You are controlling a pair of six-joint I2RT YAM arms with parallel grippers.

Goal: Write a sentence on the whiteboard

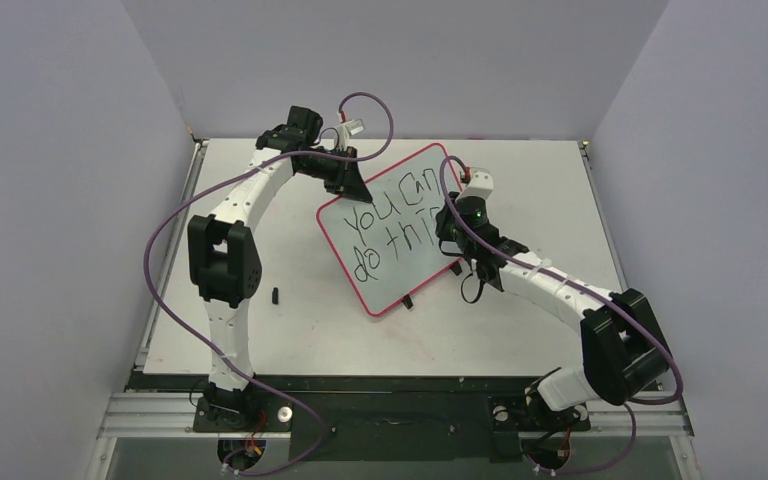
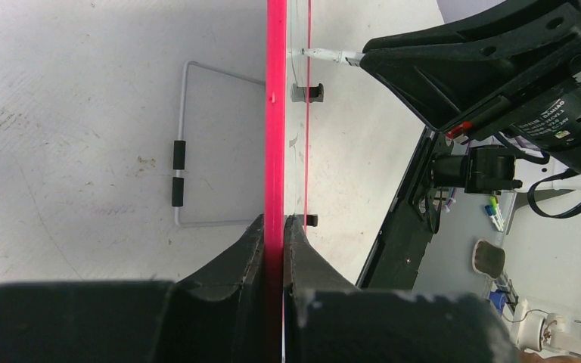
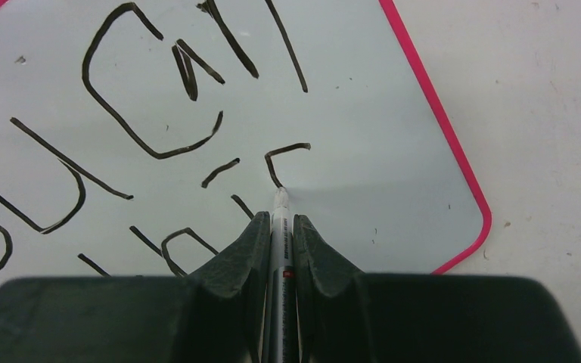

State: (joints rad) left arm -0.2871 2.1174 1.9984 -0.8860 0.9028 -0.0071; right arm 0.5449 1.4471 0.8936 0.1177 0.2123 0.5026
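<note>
The whiteboard (image 1: 400, 235) lies tilted on the table, white with a thin red rim. The sentence (image 1: 390, 225) reads "YOU CAN" over "do thi", with one more letter partly drawn. My left gripper (image 1: 352, 185) is shut on the board's far left rim (image 2: 275, 151), seen edge-on in the left wrist view between my fingers (image 2: 251, 249). My right gripper (image 1: 460, 240) is shut on a grey marker (image 3: 281, 249). Its tip (image 3: 281, 195) touches the board at the end of a hook-shaped stroke (image 3: 284, 155), below "CAN" (image 3: 159, 98).
A small black cap (image 1: 276, 295) lies on the table left of the board. The board's wire stand (image 2: 189, 144) and two black clips (image 2: 308, 92) show in the left wrist view. The right arm (image 1: 560, 290) stretches across the right side of the table.
</note>
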